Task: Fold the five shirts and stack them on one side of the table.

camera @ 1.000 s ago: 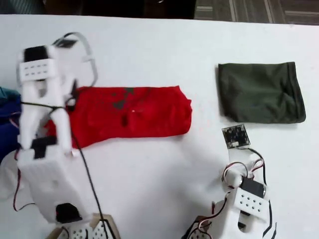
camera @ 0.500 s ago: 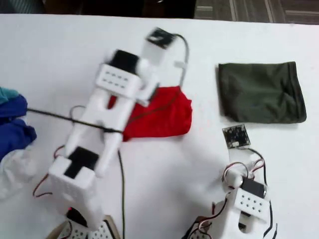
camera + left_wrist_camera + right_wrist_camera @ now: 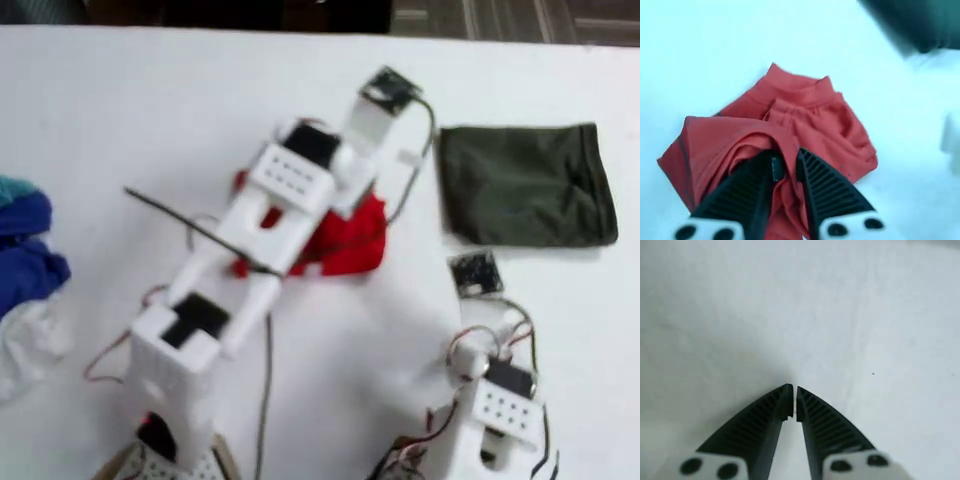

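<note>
The left claw (image 3: 785, 161) is clenched on a fold of the red shirt (image 3: 835, 125). The cloth is pinched between its two black fingers (image 3: 747, 192) and rises a little toward them. The rest of this shirt lies bunched on the white table (image 3: 705, 45), spreading beyond the fingertips and to both sides of them. Its collar band is the part that lies farthest past the tips. Farther off in the same direction there is a dark shape at the picture's corner (it seems to be the green shirt (image 3: 920, 20), but it is blurred there).

From the high view, the left arm (image 3: 250, 250) stretches slantwise over the table (image 3: 150, 100) and covers much of the red shirt (image 3: 352, 240), so that red shows on both sides of the arm. The green shirt (image 3: 525, 185) lies folded flat, near the red one but not touching it. A heap of blue shirts (image 3: 25, 250) and a white garment (image 3: 25, 345) lie behind the claw, at the edge of the table, well apart from it.

The right claw (image 3: 794, 402) has its fingers pressed almost together, with only a hairline gap, and it grasps nothing. Under and beyond its tips is the bare table (image 3: 840, 315). The right arm (image 3: 495, 400) sits at the near edge, and the green shirt lies beyond it, apart.
</note>
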